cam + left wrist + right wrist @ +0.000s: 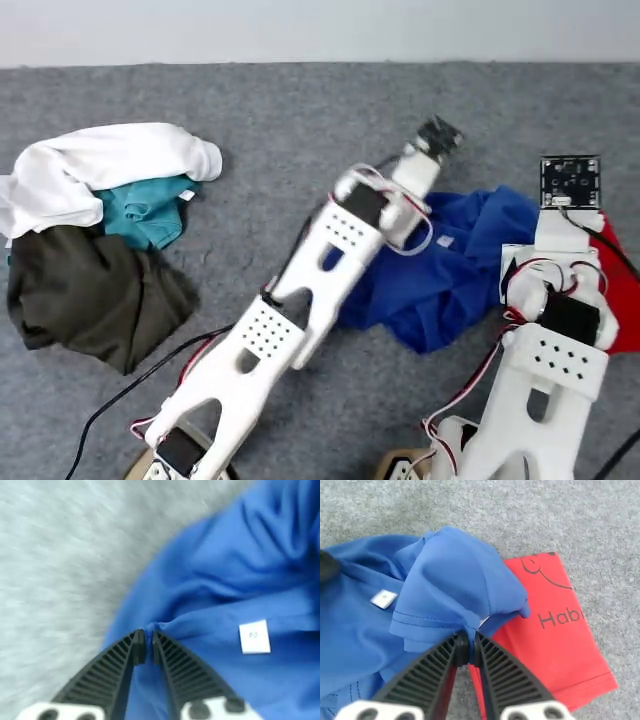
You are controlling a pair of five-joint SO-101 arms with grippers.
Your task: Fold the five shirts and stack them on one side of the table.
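Loosely crumpled blue shirt [452,285], white tag [254,636]

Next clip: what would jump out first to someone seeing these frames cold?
The bright blue shirt crumpled mid-table draws the eye first. Both grippers are pinched shut on it, the left gripper on a fold at its edge and the right gripper on a hem. Next to that hem a red shirt lies flat, partly under the blue one. At the high view's left, a white shirt, a teal shirt and a dark olive shirt sit heaped together.
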